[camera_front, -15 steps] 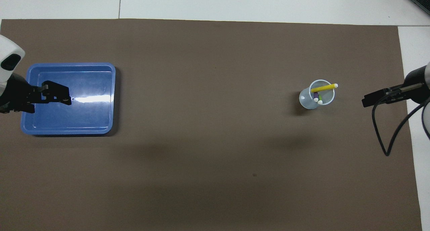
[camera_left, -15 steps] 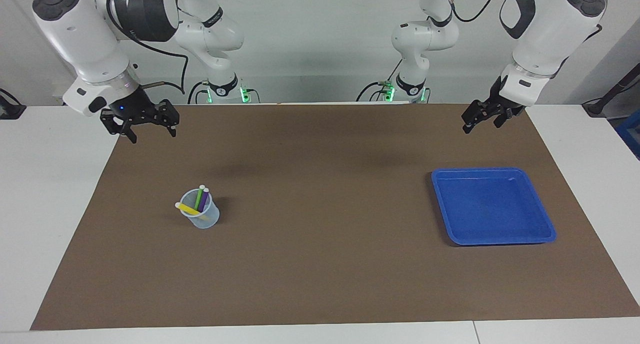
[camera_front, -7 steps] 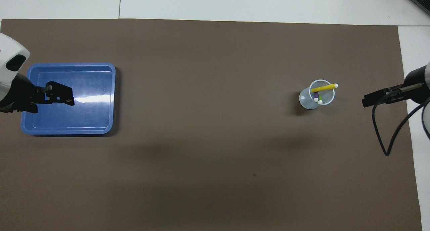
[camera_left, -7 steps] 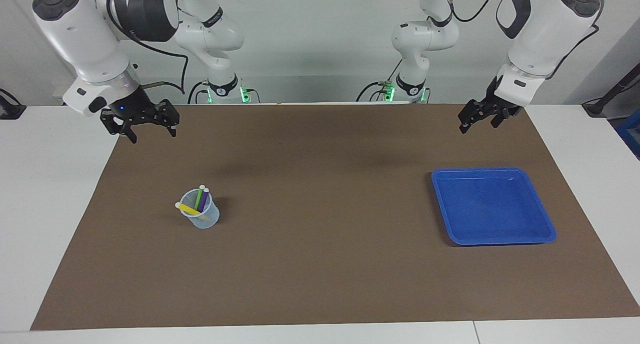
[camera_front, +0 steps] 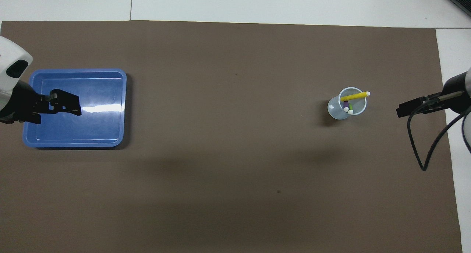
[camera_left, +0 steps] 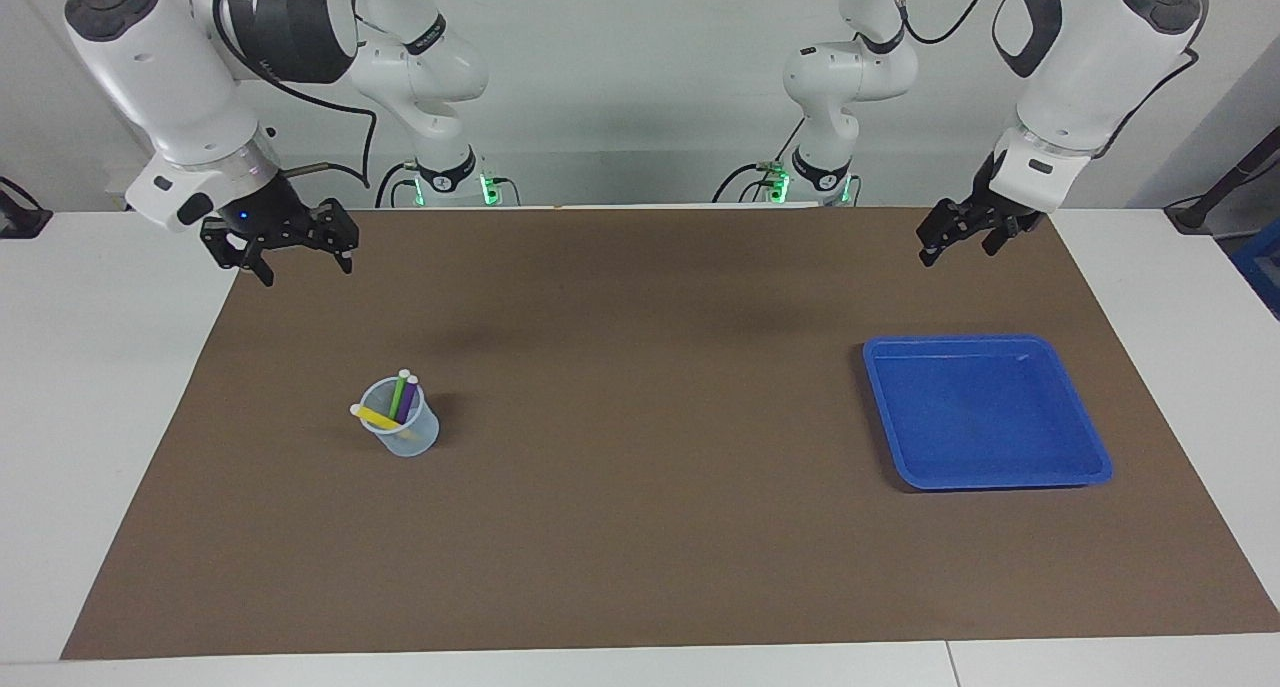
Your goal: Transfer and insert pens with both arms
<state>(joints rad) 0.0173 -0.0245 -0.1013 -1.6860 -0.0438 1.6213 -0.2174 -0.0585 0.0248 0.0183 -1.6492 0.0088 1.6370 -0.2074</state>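
Currently both arms hang raised at the robots' end of the table, each holding nothing.

Left gripper (camera_left: 958, 239): up in the air over the brown mat (camera_left: 640, 527), at the left arm's end. Fingers stand apart, wide. In the overhead view it covers part of the blue tray (camera_front: 114, 135); the facing view shows it well clear of the tray, high above the mat's edge nearest the robots.

Right gripper (camera_left: 300, 259): also aloft, over the mat's corner at the right arm's end. Fingers spread wide. In the overhead view only its dark tip (camera_front: 404, 110) shows at the picture's edge, with a black cable (camera_front: 423, 150) looping below it.

Cup (camera_left: 402, 430): clear, upright on the mat, toward the right arm's end, well apart from both grippers. All three pens sit in it.
- Green pen (camera_left: 398, 395): leaning, whitish cap end up.
- Purple pen (camera_left: 408, 399): just beside the green one, leaning the same way, cap end up.
- Yellow pen (camera_left: 376, 418): tilted much flatter, lying across the rim, its cap end sticking out past the cup.

Tray: flat on the mat toward the left arm's end, well apart from the cup. White table (camera_left: 100, 387) shows round the mat.
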